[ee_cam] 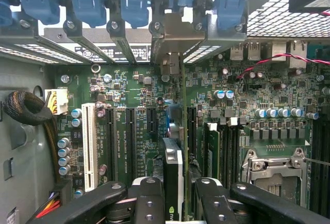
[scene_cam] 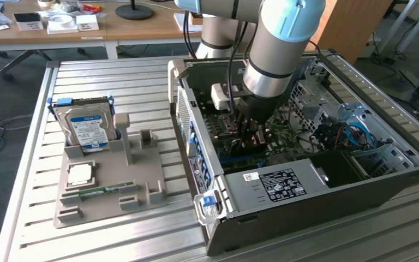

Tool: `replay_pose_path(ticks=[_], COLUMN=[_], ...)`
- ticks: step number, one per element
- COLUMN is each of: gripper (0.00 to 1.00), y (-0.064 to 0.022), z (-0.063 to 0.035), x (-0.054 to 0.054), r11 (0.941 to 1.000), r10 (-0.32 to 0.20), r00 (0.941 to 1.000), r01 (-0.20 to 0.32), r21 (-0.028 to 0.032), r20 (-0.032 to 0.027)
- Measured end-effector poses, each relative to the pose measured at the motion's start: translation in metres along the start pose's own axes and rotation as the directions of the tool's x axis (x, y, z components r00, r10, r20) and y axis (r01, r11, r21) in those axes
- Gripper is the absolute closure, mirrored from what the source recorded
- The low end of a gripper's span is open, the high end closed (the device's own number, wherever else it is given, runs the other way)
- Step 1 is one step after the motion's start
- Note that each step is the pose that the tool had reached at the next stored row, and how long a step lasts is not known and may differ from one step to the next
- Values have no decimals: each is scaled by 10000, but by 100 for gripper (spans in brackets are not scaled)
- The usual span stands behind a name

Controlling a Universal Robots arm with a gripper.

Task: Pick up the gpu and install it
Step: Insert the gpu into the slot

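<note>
gpu (ee_cam: 172, 175) edge-on, upright over motherboard (ee_cam: 134, 105)

Arm (scene_cam: 279, 52): thick round tube sections, brushed silver-grey metal, pale blue plastic caps at joints. Second silver section with blue cap behind it, toward base. Black cables (scene_cam: 231, 49) run alongside tube, down toward wrist. Small white box-shaped module (scene_cam: 221, 96) mounted beside wrist, just above tool. Below silver section, black wrist block. Gripper (ee_cam: 180, 198): black, two chunky fingers (ee_cam: 147, 201) with rounded links, silver round screw heads (ee_cam: 150, 217) set into finger faces, white trim across finger tops.
</note>
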State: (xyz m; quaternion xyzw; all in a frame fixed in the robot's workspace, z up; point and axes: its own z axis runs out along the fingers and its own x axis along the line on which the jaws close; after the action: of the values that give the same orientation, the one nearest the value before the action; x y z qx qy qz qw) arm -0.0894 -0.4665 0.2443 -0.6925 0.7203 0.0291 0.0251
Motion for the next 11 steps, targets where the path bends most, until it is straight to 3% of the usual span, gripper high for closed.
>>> replay_pose_path(ticks=[11], gripper=[72], y=[4], z=[0], x=[1], r11=[10000], r10=[-1], r00=[10000], r01=[1], r21=[6], r20=[1])
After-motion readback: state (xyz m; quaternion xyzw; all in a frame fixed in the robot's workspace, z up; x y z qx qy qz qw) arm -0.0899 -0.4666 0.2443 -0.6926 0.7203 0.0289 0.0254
